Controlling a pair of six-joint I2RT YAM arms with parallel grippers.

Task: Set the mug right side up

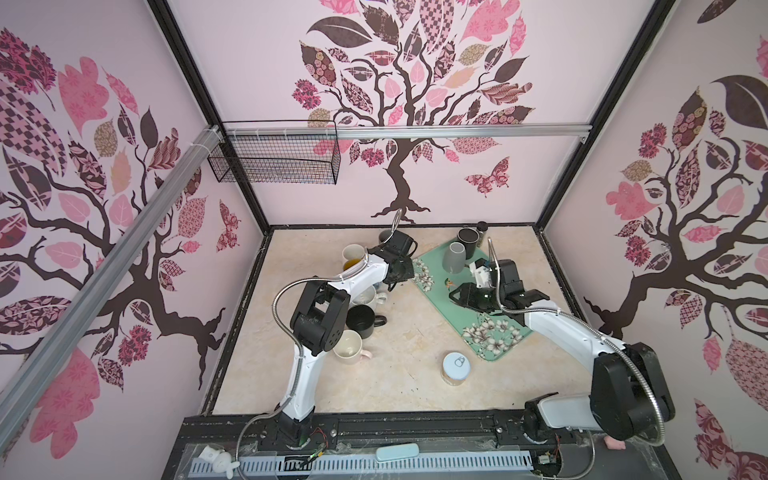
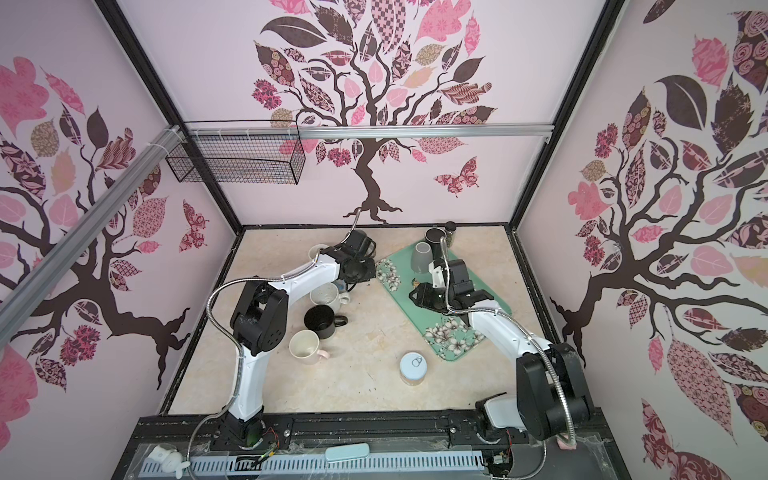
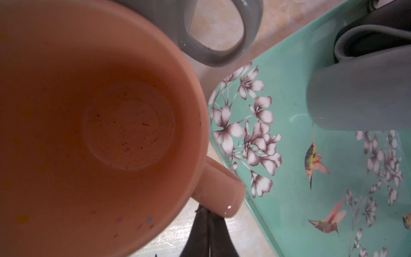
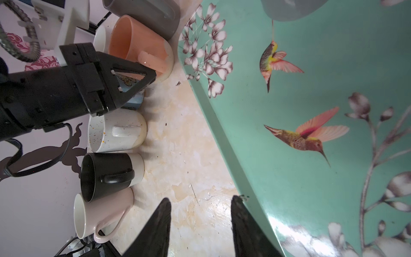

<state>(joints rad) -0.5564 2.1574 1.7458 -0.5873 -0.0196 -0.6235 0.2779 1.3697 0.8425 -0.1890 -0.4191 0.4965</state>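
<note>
The peach mug point(image 3: 93, 115) stands right side up on the table, mouth upward, its inside filling the left wrist view. In the right wrist view the mug point(image 4: 138, 42) sits just off the tray's corner with its handle point(image 4: 153, 62) turned outward. My left gripper point(image 3: 209, 222) is shut, its fingers pressed together with nothing between them and their tip at the handle. In both top views this gripper point(image 1: 400, 274) point(image 2: 358, 272) hides the mug. My right gripper point(image 4: 201, 200) is open and empty above the tray near its left edge, seen in a top view point(image 1: 453, 296).
The green flowered tray point(image 1: 453, 320) carries a grey cup point(image 1: 454, 257) and a black mug point(image 1: 468, 239). A grey mug point(image 4: 144, 13) stands behind the peach one. A speckled white mug point(image 1: 368, 297), a black mug point(image 1: 360, 320) and a pink mug point(image 1: 349, 347) stand in a row. A tin point(image 1: 455, 368) stands near the front.
</note>
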